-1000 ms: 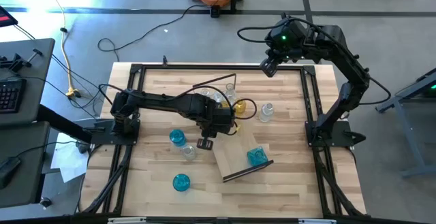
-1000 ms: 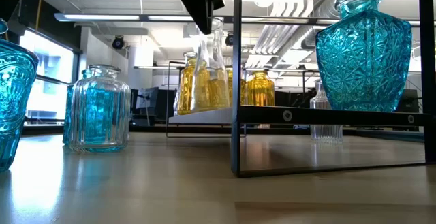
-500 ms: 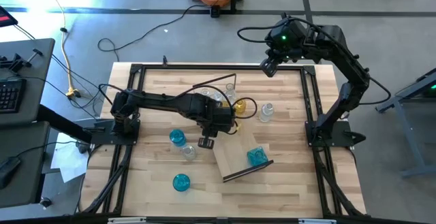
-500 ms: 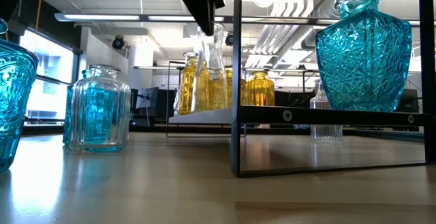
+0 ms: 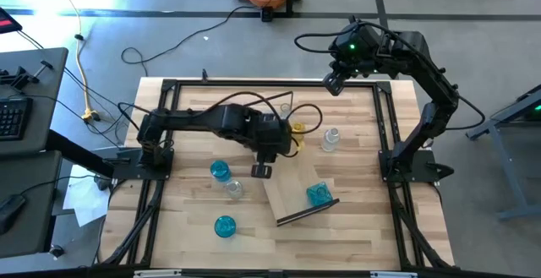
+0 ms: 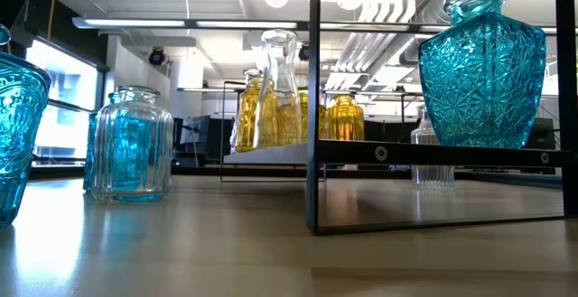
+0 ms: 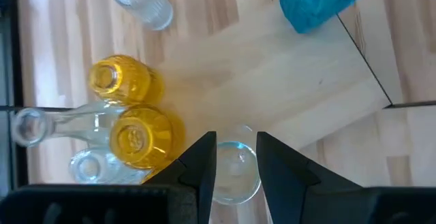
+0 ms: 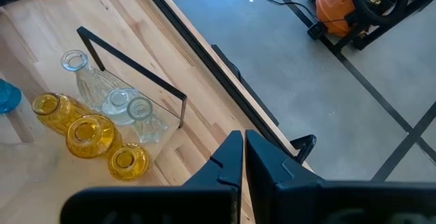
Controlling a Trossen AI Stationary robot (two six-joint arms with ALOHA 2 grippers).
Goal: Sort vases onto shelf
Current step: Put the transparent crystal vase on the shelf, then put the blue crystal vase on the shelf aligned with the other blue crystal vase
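Vases crowd the far end of the shelf [image 5: 297,185] in the high view: we see three amber vases [image 5: 296,132] and clear ones beside them, while a blue vase [image 5: 318,195] stands at the shelf's near end. Off the shelf, on the bench [image 5: 194,244], we count two more blue vases [image 5: 220,171], a small clear vase [image 5: 234,188] and another clear vase [image 5: 329,139]. The left pincer [image 5: 262,170] hangs over the shelf, near the amber vases. The right pincer [image 5: 333,84] waits raised above the bench's far edge.

In the low view, a tall clear vase [image 6: 278,89] stands on the shelf in front of the amber ones, with nothing gripping it.

In the left wrist view, we see the left pincer [image 7: 236,159] narrowly parted above a clear vase's mouth [image 7: 233,173], holding nothing.

In the right wrist view, the right pincer [image 8: 244,157] is closed and empty.
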